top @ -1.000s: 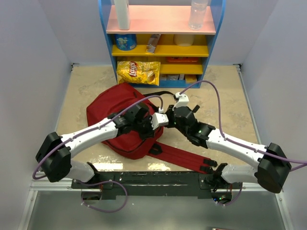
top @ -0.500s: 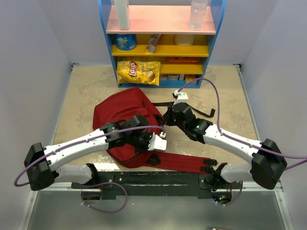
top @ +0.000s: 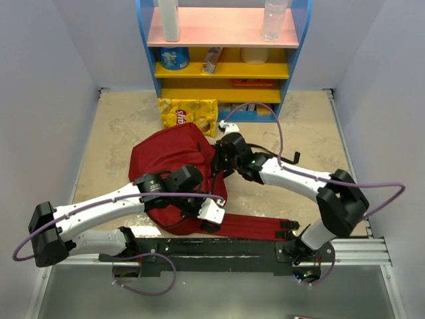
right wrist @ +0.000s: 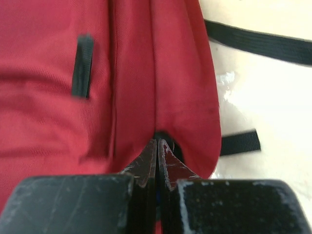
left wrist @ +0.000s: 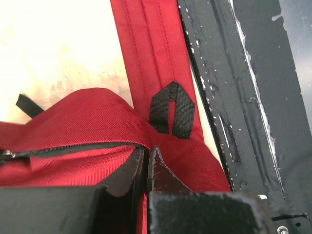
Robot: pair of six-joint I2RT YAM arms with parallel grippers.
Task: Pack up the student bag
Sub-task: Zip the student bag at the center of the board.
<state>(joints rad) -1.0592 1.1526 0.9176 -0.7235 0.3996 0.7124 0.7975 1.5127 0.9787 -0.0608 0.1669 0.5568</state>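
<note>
Item: student bag [top: 171, 158], dark-red fabric, lying slumped on the beige tabletop [top: 116, 126] at mid-table, just in front of the blue shelf unit [top: 302, 46] and touching or overlapping the near edge of a yellow crisp packet [top: 188, 111] on the floor of the table. Attached: long red shoulder strap [top: 255, 226] running toward the near right, alongside the black base rail [top: 219, 249]; on the strap a black webbing loop [left wrist: 170, 109]; loose black webbing [right wrist: 263, 44] trailing on the table at the bag's right side. Zip [left wrist: 73, 148] partly seen along the bag's near edge. Left gripper [top: 211, 211], at the bag's near right corner: fingers pressed together, tips nipped into red fabric at the end of the zip, as the left wrist view shows [left wrist: 147, 152]. Right gripper [top: 220, 161], at the bag's far right edge: fingers likewise together, tips at a small black piece on the red cloth [right wrist: 157, 144], a sliver of red showing between them. Shelf unit holds a white bottle [top: 169, 18] and a clear bottle [top: 274, 18] on its pink top, with small goods on the yellow shelves, too small to name
</note>
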